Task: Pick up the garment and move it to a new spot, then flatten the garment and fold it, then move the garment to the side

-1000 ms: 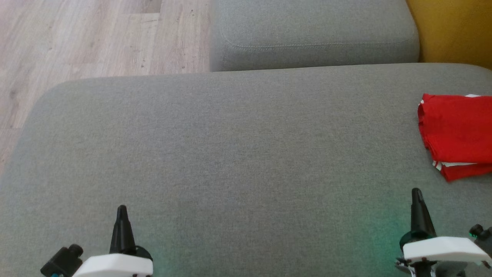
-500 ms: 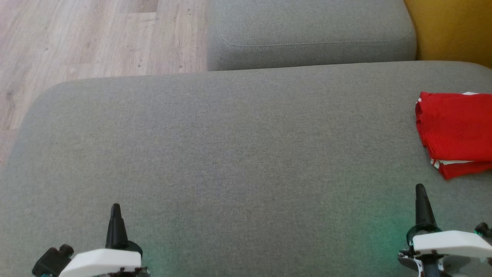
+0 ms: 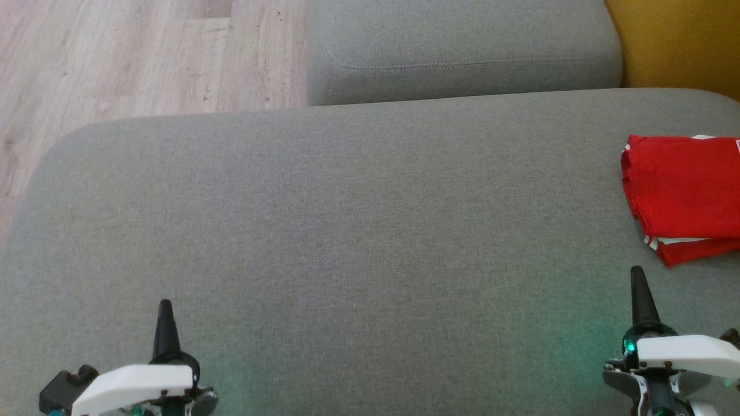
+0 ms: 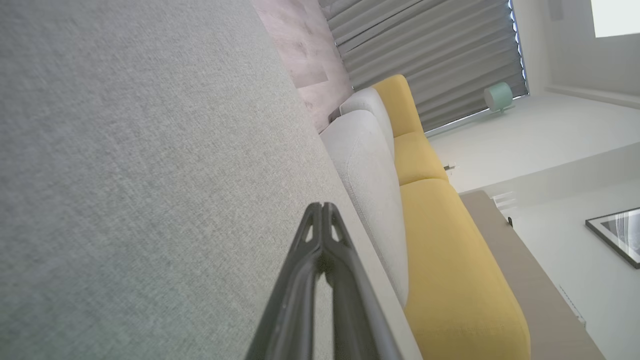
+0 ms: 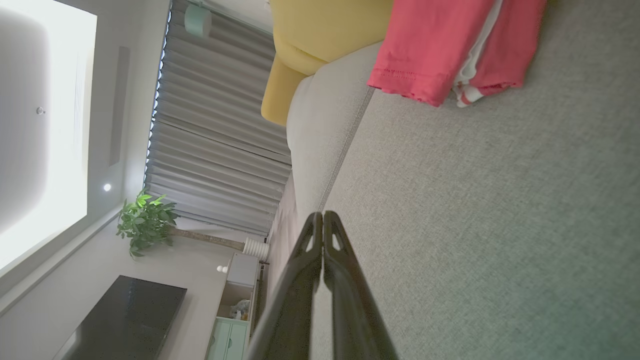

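Head view finding: the red garment [image 3: 682, 199] lies folded at the right-hand edge of the grey cushion [image 3: 347, 231], partly cut by the frame, with white trim showing between its layers at the near corner. Left gripper [image 3: 165, 312] and right gripper [image 3: 637, 280] hover over the cushion's near edge, well apart, each with jaws pressed fully together and holding nothing; both wrist views confirm this. Assessment: folding and placement to the side appear done, so the step in hand is a clean finish. You should hold both arms clear of the garment, the right one especially, as it sits nearer the fold. Avoid any sweep across the cushion's right edge; the loose layers would likely drag and open. If the stack needs squaring, press from above rather than pushing sideways.
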